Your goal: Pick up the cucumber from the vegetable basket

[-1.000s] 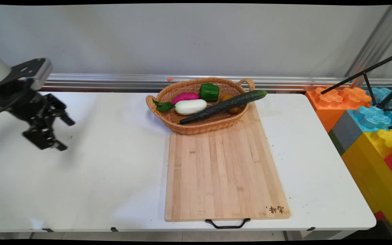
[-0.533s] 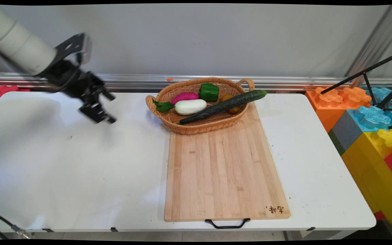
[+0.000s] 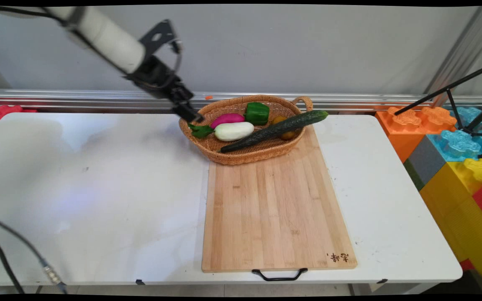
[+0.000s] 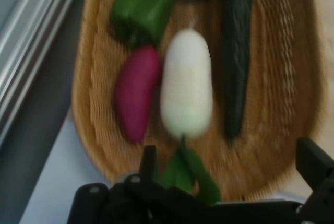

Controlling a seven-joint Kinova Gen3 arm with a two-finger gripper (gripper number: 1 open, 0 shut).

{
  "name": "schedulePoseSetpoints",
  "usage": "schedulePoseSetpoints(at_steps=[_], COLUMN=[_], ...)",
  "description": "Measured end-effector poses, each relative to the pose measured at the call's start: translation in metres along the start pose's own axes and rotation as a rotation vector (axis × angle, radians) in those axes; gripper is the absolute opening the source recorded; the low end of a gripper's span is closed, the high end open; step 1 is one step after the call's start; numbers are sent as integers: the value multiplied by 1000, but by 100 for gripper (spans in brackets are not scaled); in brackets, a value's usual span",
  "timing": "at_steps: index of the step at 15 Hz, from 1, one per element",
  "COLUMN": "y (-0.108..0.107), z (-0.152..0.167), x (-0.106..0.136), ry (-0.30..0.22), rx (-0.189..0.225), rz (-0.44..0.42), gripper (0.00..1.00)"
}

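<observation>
Fingers (image 4: 312, 162) of the gripper (image 3: 191, 115) stand wide apart and hold nothing; in the hand view one rises at the lower left and the other at the lower right, with the basket's contents between them. The gripper hangs over the left end of the wicker basket (image 3: 232, 155), nearest the green leaves (image 3: 200, 131) at the stem end of the white eggplant (image 3: 234, 131).

That eggplant lies with its long axis running roughly left to right across the main view, leafy end to the left toward the gripper, rounded end to the right. Just behind it lies a magenta eggplant (image 3: 227, 119), nearly parallel to it. A green pepper (image 3: 257, 113) sits at the back of the basket, right of the magenta one. A long dark cucumber (image 3: 274, 130) lies on a diagonal, low end at the basket's front, high end poking out past the right rim beside the handle (it crosses over a yellowish fruit (image 3: 283, 120), mostly hidden).

The basket sits on the far end of a wooden cutting board (image 3: 274, 213), whose long sides run toward the near table edge; its black handle (image 3: 280, 276) lies just short of that edge. The white table (image 3: 90, 188) is bare to the left of the board, and a narrower strip is bare on the right. Coloured toy blocks (image 3: 454, 159) stand beyond the table's right end.
</observation>
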Motion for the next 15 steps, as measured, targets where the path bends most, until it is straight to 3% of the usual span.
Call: schedulePoseSetpoints(at_steps=[6, 10, 15], y=[14, 19, 22], z=[71, 109, 163], x=[60, 77, 88], ry=[13, 20, 23], rx=[-54, -66, -50], rz=[21, 62, 93], gripper=[100, 100, 100])
